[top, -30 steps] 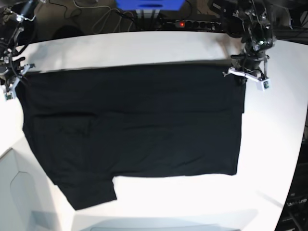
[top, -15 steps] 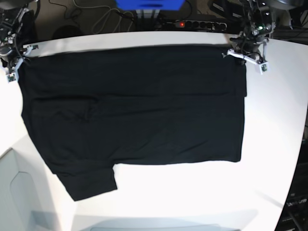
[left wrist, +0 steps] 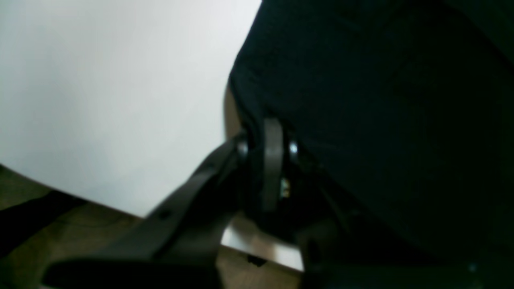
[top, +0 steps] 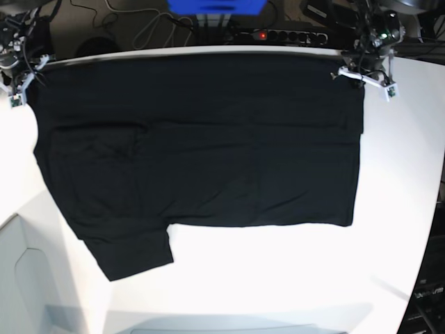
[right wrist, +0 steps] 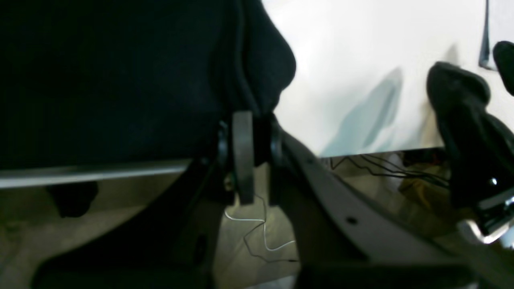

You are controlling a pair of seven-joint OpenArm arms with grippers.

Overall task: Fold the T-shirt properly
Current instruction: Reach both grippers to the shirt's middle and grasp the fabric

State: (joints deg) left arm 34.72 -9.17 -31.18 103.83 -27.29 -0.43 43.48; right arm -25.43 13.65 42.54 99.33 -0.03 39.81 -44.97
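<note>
The white table (top: 389, 209) fills most of the base view, and the black T-shirt (top: 201, 146) is spread flat over it, covering the upper and middle part of the frame. Its top edge runs right along the table's far edge at the top, and one sleeve sticks out toward the lower left (the fabric is so dark you can barely make out the creases). No print or label shows from here.

The left gripper (top: 356, 72) sits at the upper right corner of the shirt, and in its wrist view the jaws are pinched together on a fold of black cloth near the middle of the frame, with bare table on the left half. The right gripper (top: 29, 69) is at the upper left corner, doing the same thing: in its wrist view, fingers (right wrist: 242, 156) clamped tight on the bunched edge of the shirt, with loose wires (right wrist: 261, 237) visible on the floor below
</note>
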